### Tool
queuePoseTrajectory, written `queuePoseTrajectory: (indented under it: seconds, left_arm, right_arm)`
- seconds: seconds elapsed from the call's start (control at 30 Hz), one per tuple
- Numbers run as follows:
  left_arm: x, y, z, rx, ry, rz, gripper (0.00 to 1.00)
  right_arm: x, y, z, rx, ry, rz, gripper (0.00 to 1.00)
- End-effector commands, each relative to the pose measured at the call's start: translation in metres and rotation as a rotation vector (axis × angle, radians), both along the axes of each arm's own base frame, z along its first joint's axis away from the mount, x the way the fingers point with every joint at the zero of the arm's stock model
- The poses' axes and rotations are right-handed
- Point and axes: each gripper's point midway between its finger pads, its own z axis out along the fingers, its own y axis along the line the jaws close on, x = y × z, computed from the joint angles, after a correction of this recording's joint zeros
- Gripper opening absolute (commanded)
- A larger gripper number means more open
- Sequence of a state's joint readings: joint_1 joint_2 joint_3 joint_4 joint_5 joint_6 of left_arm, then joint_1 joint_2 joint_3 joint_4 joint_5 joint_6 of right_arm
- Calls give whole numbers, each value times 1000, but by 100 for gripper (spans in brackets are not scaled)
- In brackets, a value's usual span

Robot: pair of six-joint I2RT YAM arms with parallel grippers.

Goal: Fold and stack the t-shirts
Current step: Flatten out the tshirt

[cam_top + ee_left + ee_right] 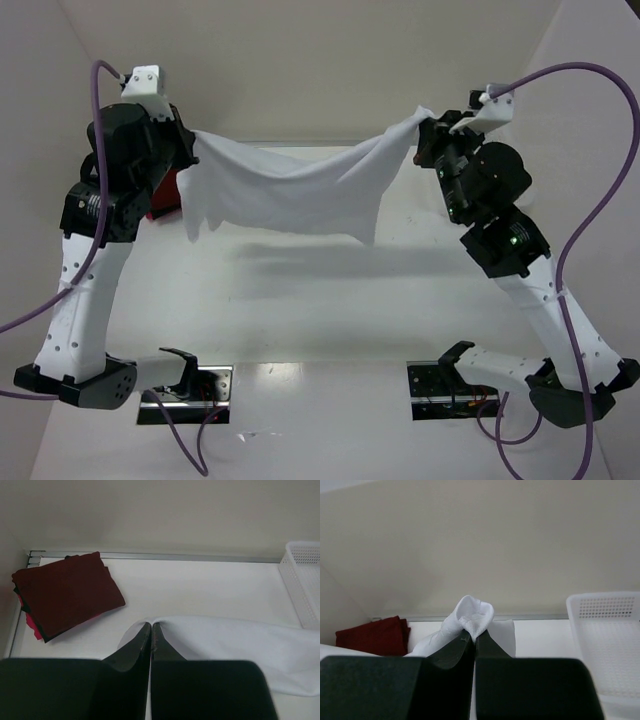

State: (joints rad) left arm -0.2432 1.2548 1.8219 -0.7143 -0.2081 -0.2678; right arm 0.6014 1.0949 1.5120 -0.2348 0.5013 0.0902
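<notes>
The white t-shirt hangs stretched in the air between both arms, above the table's far half. My left gripper is shut on its left end; in the left wrist view the gripper pinches the shirt, which trails off to the right. My right gripper is shut on its right end; in the right wrist view the gripper clamps a bunched bit of the shirt. A stack of folded dark red t-shirts lies at the far left corner, mostly hidden behind the left arm from above.
A white mesh basket stands at the far right, also in the right wrist view. White walls close the table at the back and sides. Two black stands sit at the near edge.
</notes>
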Motion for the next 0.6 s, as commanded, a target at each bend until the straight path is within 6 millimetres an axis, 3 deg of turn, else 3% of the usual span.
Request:
queuePoseTrajectory:
  seconds: [0.0,0.1,0.27,0.47,0.57]
  left_arm:
    - [-24,13,40,-42,-116,42,0]
    - [-31,12,40,-44,-114,28,0]
    - [-37,10,7,-29,-37,5,0]
    - [-33,1,-37,-47,63,-22,0]
    - [-24,-7,-53,-60,85,-47,0]
  right_arm:
    - [-23,-25,23,39,-57,-49,0]
    - [-23,-20,11,26,-32,-22,0]
    - [-18,-12,-22,8,45,-3,0]
    - [7,30,-79,-6,169,113,0]
    - [30,57,-121,-55,268,161,0]
